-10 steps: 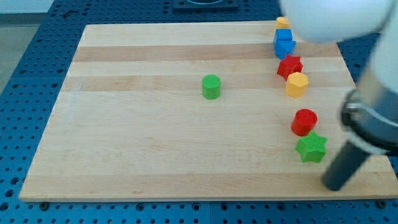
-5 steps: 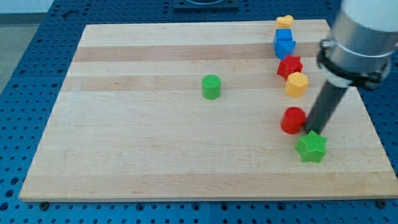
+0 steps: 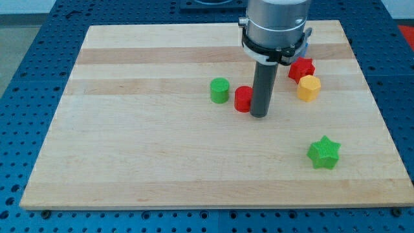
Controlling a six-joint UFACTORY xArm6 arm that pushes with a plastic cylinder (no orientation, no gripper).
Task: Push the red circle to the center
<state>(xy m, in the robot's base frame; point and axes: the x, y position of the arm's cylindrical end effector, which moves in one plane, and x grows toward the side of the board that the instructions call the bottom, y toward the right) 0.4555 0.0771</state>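
Near the board's (image 3: pixel 129 162) middle, my tip (image 3: pixel 259 115) rests against the right side of the red circle (image 3: pixel 243 99). The rod covers that circle's right edge, so only its left part shows. No fingers on this rig, only the rod, so nothing to open or close.

Green circle (image 3: pixel 220 90) stands just left of the red circle, a narrow gap between them.

Hidden or cut off: the arm's housing (image 3: pixel 275 26) blocks the top right of the board. A sliver of blue (image 3: pixel 306 40) peeks out at the housing's right edge, probably a block, shape unreadable. Red star (image 3: pixel 302 67) is partly covered on its left by the housing.

Count, visible: two red (circle, star), two green (circle, star (image 3: pixel 323 153)), one yellow hexagon (image 3: pixel 309 87), one blue sliver.

Yellow hexagon touches the red star's lower right. Green star sits alone, well apart, toward the view's bottom right.
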